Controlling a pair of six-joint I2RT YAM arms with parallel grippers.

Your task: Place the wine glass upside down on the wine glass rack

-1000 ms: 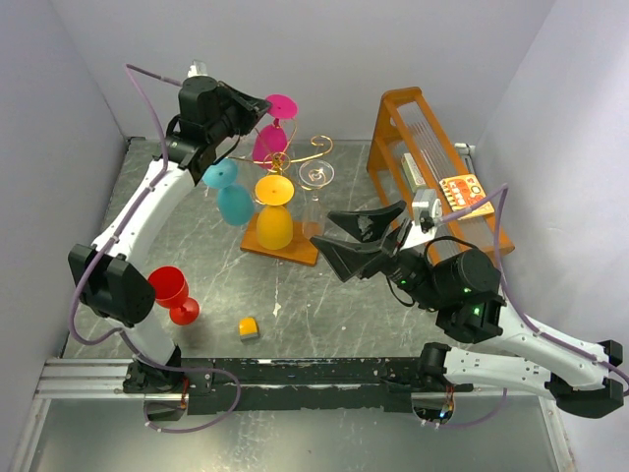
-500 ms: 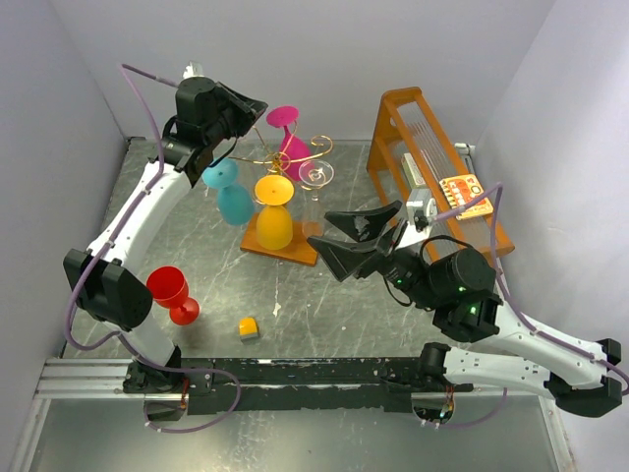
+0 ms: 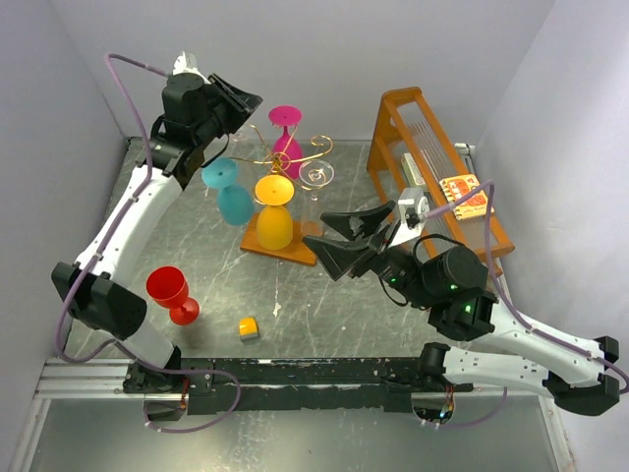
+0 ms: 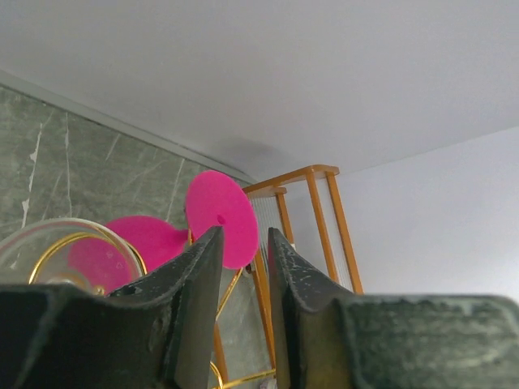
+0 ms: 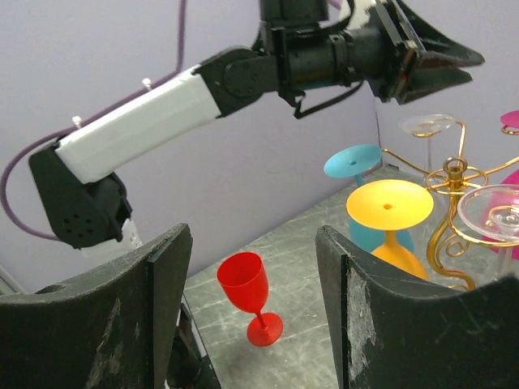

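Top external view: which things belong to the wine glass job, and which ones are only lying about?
For the job: wine glass rack; red wine glass, standing upright; pink glass; blue glass; yellow glass; clear glass.
Lying about: orange slatted frame; small yellow block.

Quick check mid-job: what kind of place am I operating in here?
Most likely a lab robot test cell, not a kitchen: plain lavender walls box in the marble-pattern table, both arms mount on a metal rail, and the wine glass rack holds bright coloured glasses.
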